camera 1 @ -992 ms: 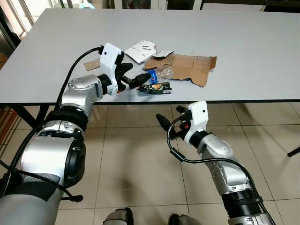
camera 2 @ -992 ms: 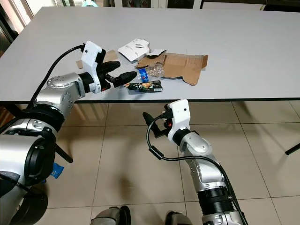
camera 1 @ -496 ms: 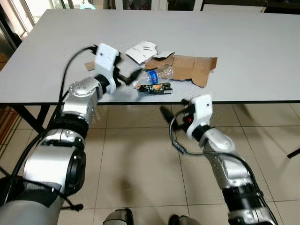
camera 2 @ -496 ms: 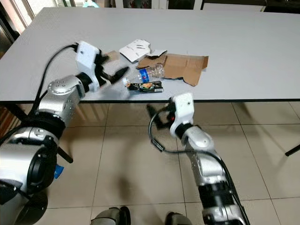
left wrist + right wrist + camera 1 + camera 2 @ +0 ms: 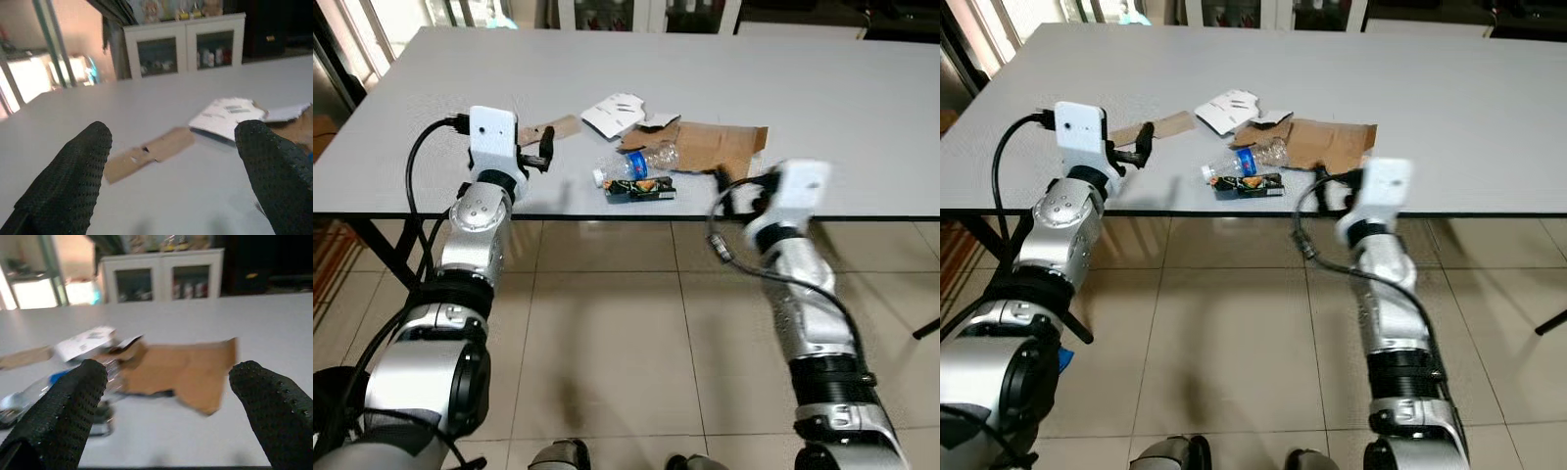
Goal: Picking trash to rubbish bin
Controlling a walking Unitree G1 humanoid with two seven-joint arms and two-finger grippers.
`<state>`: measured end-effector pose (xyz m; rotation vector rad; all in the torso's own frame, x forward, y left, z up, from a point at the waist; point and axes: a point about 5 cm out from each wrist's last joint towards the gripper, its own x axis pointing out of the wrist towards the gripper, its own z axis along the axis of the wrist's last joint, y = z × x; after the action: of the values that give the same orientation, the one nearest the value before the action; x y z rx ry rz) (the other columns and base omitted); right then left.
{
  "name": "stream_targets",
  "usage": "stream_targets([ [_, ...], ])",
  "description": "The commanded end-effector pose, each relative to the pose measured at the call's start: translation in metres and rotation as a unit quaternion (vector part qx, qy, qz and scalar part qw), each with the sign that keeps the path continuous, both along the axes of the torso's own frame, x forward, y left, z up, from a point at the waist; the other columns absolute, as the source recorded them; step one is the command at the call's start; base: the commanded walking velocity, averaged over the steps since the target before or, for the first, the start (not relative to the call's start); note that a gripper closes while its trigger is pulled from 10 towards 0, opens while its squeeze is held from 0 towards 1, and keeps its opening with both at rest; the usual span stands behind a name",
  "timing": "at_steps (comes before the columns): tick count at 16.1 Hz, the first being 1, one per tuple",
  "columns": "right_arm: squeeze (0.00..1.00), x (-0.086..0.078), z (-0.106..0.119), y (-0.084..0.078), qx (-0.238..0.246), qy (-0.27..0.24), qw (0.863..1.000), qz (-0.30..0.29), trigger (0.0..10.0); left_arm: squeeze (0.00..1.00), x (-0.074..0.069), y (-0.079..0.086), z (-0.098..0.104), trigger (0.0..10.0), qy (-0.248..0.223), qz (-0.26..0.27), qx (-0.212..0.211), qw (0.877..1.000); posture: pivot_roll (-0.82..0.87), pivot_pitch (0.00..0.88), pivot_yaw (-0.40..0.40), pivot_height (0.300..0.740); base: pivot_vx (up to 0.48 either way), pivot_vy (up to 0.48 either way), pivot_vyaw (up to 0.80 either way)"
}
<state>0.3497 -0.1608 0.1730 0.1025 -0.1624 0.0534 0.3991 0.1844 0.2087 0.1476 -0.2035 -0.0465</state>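
Observation:
Trash lies near the grey table's [image 5: 862, 108] front edge: a clear plastic bottle [image 5: 634, 163] with a blue label, a dark snack wrapper [image 5: 639, 187] in front of it, a torn brown cardboard sheet [image 5: 720, 147], a white carton piece [image 5: 617, 111] and a small cardboard strip [image 5: 556, 127]. My left gripper [image 5: 544, 150] hovers open over the table, left of the bottle, facing the strip [image 5: 146, 152]. My right gripper [image 5: 732, 188] is open at the table edge, just in front of the cardboard sheet [image 5: 186, 369], with the bottle [image 5: 29, 396] off to its side. Neither holds anything.
Tiled floor [image 5: 607, 323] lies below the table edge. A black table leg [image 5: 372, 250] stands at the left. White cabinets with glass doors [image 5: 186, 46] stand beyond the table's far side.
My left gripper has swung left, away from the bottle's cap toward the small strip. My right arm has risen from below the table up to its edge by the cardboard sheet.

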Motion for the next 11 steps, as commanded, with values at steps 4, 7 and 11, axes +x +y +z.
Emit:
stream_targets([
  [4, 0.0, 0.006, 0.016, -0.004, -0.002, -0.028, 0.999, -0.024, 10.0, 0.0, -0.001, -0.011, 0.012, 10.0, -0.036, -0.003, 0.0, 0.999, -0.04, 0.069, -0.001, 0.74, 0.0, 0.0, 0.0],
  [7, 0.0, 0.008, 0.019, -0.009, -0.002, -0.035, 0.999, -0.041, 10.0, 0.0, -0.003, -0.014, 0.016, 10.0, -0.044, -0.01, -0.015, 0.999, -0.04, 0.076, -0.003, 0.74, 0.0, 0.0, 0.0],
  [11, 0.0, 0.011, 0.025, -0.012, 0.006, -0.043, 0.998, -0.047, 10.0, 0.0, -0.002, -0.011, 0.017, 10.0, -0.039, 0.003, -0.015, 0.999, -0.04, 0.081, -0.006, 0.74, 0.44, 0.0, 0.0],
])
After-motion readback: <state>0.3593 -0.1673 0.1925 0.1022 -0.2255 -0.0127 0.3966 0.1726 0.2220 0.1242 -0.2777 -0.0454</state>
